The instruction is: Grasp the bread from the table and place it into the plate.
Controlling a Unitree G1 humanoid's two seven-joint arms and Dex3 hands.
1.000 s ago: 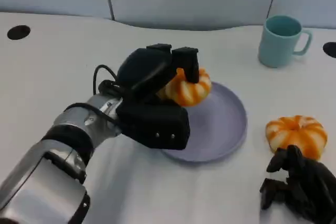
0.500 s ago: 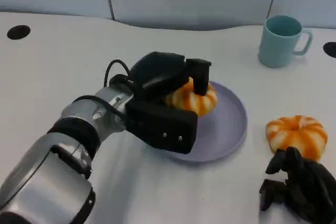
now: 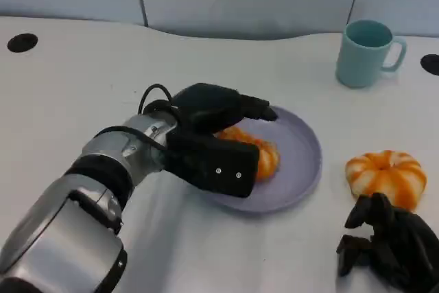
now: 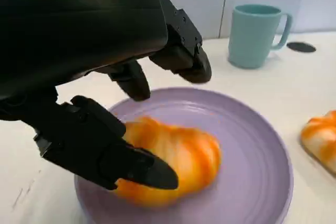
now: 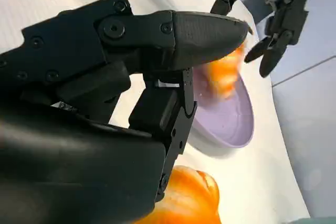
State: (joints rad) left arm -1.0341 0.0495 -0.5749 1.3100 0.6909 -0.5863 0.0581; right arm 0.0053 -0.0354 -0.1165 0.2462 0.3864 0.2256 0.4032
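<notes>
White table (image 3: 82, 80) carries the purple plate (image 3: 302, 162); bread (image 4: 173, 156) lies on it, the left hand (image 3: 212, 138) spread above, apparently letting go (1 more bread (image 3: 384, 176) waits beside the curled, empty right hand (image 3: 387, 245)).

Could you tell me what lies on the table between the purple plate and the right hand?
A second orange-striped bread lies there on the table, just beyond the right hand and clear of the plate, as the head view shows.
</notes>
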